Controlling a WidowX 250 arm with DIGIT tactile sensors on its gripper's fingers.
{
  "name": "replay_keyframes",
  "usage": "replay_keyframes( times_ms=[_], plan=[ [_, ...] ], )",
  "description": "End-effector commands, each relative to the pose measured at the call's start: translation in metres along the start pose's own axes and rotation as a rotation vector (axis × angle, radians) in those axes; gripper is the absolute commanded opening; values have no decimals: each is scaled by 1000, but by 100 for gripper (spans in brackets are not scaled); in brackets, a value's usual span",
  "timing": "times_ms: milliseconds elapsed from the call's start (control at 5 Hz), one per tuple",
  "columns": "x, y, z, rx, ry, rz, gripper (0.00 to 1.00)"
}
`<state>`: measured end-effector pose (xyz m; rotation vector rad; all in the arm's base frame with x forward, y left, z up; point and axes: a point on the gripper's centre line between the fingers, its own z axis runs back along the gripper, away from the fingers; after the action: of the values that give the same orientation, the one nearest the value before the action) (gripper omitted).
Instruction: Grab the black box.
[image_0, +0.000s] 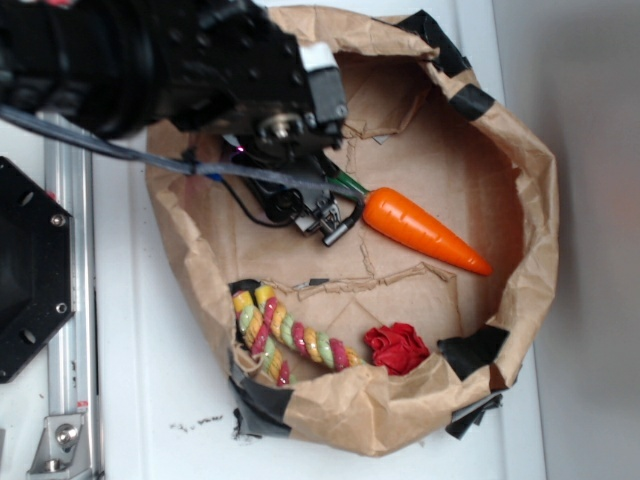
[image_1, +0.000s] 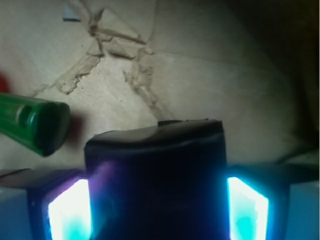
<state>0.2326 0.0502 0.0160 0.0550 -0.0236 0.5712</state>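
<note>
In the wrist view the black box (image_1: 155, 170) fills the space between my two glowing fingers (image_1: 70, 210), and its glossy top edge stands just above the brown paper floor. My gripper (image_1: 157, 182) is shut on the box, with a pad against each side. In the exterior view my gripper (image_0: 300, 205) is low inside the paper-lined basket, just left of the carrot's green top (image_0: 345, 185). There the arm hides the box.
An orange carrot (image_0: 425, 230) lies to the right; its green stem (image_1: 35, 125) shows close on the left in the wrist view. A braided rope toy (image_0: 290, 335) and a red cloth (image_0: 397, 347) lie near the front paper wall (image_0: 530, 200). A black hexagonal plate (image_0: 25, 270) sits outside, left.
</note>
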Motion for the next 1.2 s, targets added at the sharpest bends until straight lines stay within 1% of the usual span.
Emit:
replay_keyframes(
  times_ms=[0,200,600,800,1000],
  plan=[
    [6,-15,-9,-41,-106,-148,62],
    [9,-14,-6,-53,-100,-139,0],
    [11,-16,-1,-69,-77,-122,0],
    [11,-17,13,-92,-72,-160,0],
    [10,-35,64,-213,-175,-403,0]
  ],
)
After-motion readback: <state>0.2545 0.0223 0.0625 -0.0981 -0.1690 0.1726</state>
